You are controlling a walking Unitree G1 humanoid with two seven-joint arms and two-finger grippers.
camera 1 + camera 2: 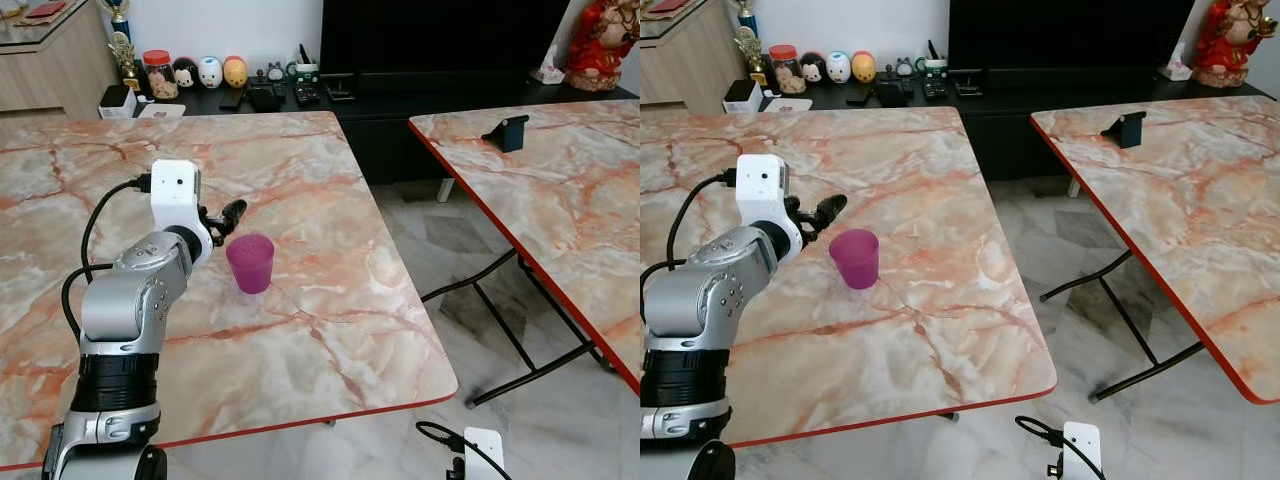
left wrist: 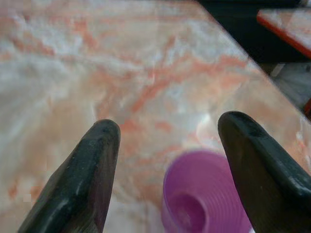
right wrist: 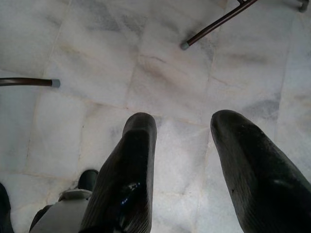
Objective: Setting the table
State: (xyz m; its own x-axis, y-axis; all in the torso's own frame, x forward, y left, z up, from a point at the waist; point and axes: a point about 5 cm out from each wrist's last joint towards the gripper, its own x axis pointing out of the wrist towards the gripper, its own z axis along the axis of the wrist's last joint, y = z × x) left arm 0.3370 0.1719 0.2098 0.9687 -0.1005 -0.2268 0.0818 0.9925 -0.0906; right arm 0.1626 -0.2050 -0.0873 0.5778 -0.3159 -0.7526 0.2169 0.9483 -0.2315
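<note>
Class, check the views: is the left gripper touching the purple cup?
Apart. In the left wrist view the left gripper is open, and the purple cup sits beyond its fingers, partly hidden behind the right one.

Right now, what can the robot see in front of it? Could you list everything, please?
cup: one, purple, upright on the near marble table, just beyond the left claw
marble tables: two, orange-veined with red edges; near one under the cup, second one to the right
phone stand: one, dark, on the second table
TV: one, black, on the low black cabinet at the back
figurines: three small round ones, on the cabinet beside a red-lidded jar
red statue: one, at the cabinet's right end
trophy: one, gold, far left
floor: pale marble tiles
left claw: open, cup beyond its right finger, not touching
right claw: open, hanging over the floor
</note>
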